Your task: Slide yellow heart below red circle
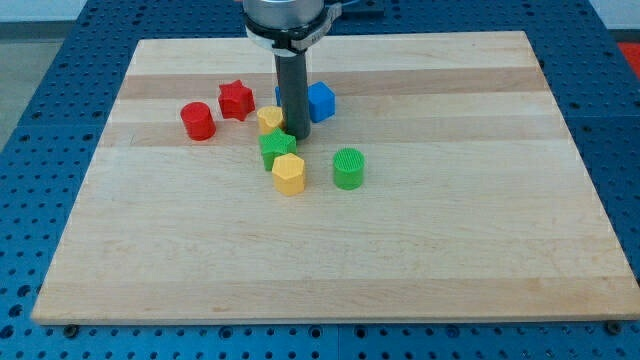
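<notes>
The yellow heart lies near the board's upper middle, partly hidden behind my rod. The red circle sits to its left, with open board between them. My tip rests just right of the yellow heart and just above the green star, close to both. Whether it touches the heart I cannot tell.
A red star sits up and right of the red circle. A blue block lies behind the rod. A yellow hexagon is below the green star, and a green circle to its right. The wooden board has edges all round.
</notes>
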Motion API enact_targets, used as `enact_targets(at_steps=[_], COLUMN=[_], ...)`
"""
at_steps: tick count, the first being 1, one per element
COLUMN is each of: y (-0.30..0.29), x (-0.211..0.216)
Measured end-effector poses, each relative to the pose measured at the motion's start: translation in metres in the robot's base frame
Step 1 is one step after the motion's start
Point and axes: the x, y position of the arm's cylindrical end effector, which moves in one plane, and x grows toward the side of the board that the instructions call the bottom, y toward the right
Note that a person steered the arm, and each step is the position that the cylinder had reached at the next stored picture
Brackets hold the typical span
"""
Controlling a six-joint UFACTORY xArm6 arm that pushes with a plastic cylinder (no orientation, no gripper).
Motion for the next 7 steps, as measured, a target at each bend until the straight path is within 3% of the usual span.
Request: enact_targets(at_steps=[2,3,5,6,7], y=[-0.054,-0.038,-0.061,-0.050,-0.052], x=[-0.012,-0.011,-0.012,0.014,0.013])
